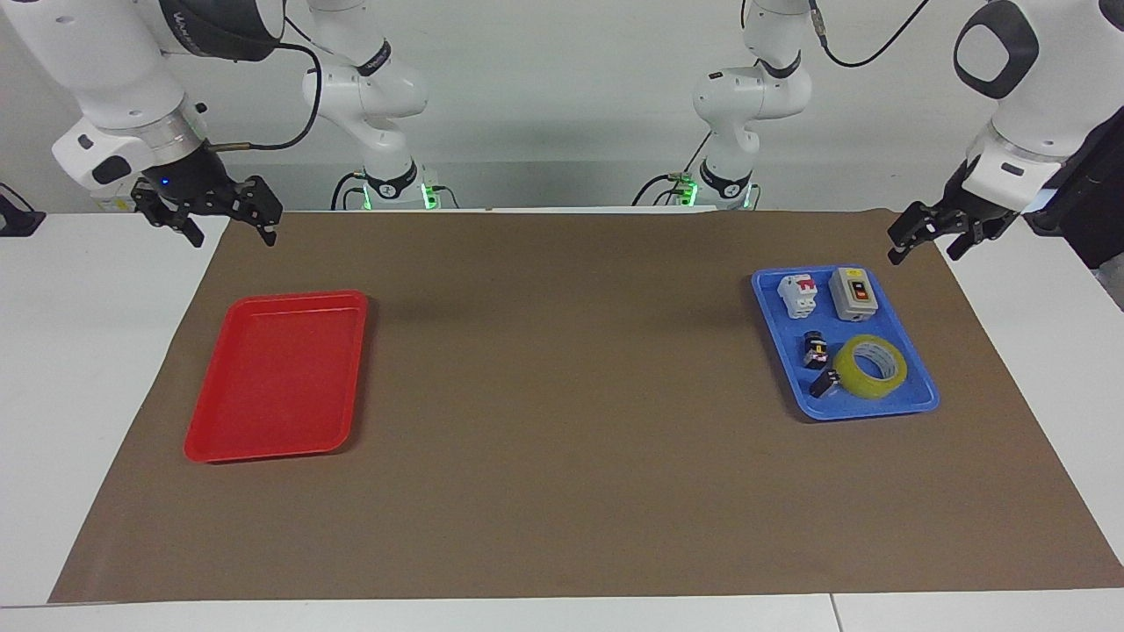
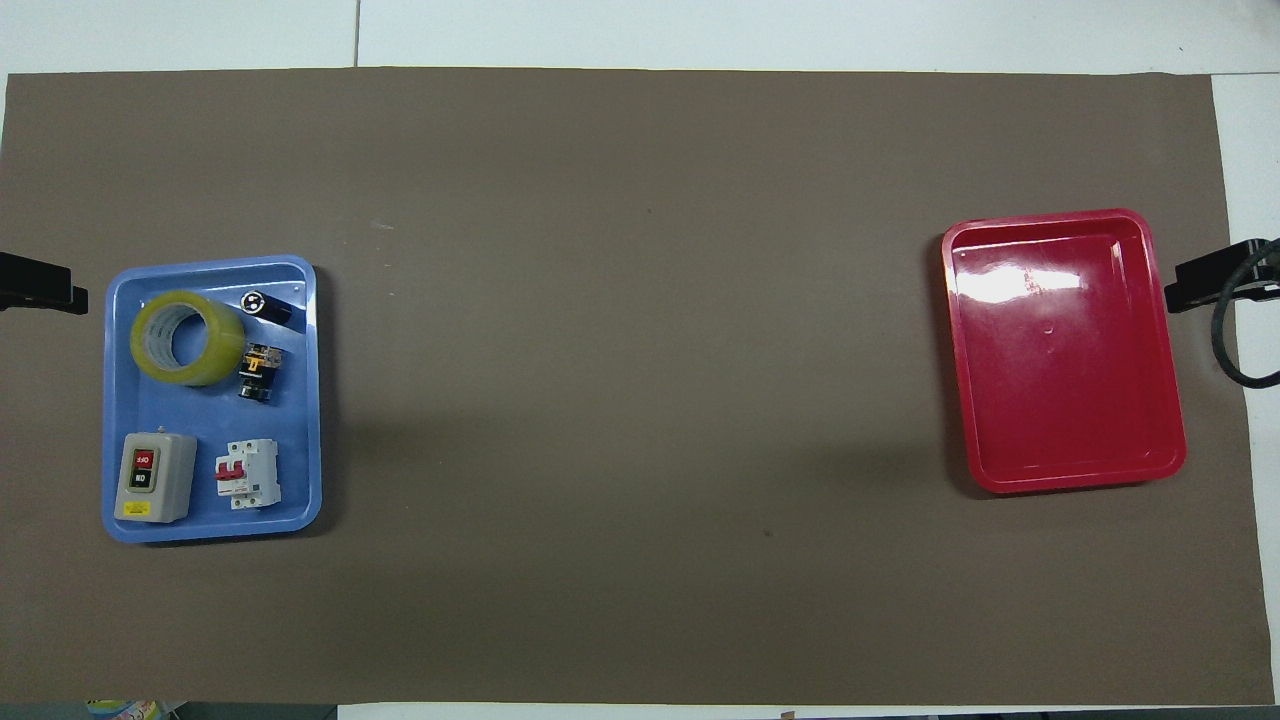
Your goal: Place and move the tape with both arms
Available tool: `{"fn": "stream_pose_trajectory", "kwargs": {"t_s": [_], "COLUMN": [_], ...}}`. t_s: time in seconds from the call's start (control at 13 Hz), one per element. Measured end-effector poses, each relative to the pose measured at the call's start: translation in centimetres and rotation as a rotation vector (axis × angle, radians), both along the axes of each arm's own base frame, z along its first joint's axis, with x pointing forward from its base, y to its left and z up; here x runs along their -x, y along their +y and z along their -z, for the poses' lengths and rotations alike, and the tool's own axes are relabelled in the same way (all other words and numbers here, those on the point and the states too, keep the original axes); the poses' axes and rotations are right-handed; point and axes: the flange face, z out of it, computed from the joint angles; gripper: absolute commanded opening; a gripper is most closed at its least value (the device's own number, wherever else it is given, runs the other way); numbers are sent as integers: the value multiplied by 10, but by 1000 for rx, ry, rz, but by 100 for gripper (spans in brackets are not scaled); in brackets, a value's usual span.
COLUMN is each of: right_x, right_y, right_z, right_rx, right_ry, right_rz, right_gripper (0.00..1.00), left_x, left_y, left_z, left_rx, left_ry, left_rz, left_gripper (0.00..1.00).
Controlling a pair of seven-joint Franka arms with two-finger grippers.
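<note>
Tape (image 1: 869, 366) lies flat in blue tray (image 1: 913, 404) at the left arm's end of the counter (image 1: 562, 491), in the tray's part farther from the robots. Nothing grips it. Touching or just beside it, toward the counter's middle: 2 small black parts (image 1: 816, 348). In the tray's part nearer the robots: grey switch box (image 1: 853, 293) w/ a white breaker (image 1: 797, 295) beside it.

Left pincer (image 1: 925, 239) hangs in the air over the brown mat's (image 1: 562, 369) side edge, near the tray's tape end, not touching anything; fingers spread apart, empty. In overhead view only its dark tip shows at the edge, by the tape end of the tray.

Right pincer (image 1: 226, 219) hangs over the mat's other side edge, beside the red tray (image 1: 219, 443); fingers wide apart, empty. Red tray sits at the right arm's end, well apart from the blue one.
</note>
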Motion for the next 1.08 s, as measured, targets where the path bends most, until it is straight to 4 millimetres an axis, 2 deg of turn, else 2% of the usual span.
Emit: {"fn": "stream_pose_trajectory", "kwargs": {"t_s": [0.54,0.77,1.08], "right_x": [0,0,0], "right_y": [0,0,0], "right_z": [0,1,1], "right_rx": [0,0,0], "right_ry": [1,1,2], "right_rz": [0,0,0], "right_gripper": [100,100,100], "left_x": [-10,-18,-24], "left_y": [49,55,60], "left_z": [118,165,206], "left_rx": [-7,-10,-12], "left_ry": [-9,-8,6], "left_rz": [-104,-171,-204], "left_gripper": [100,100,100]}}
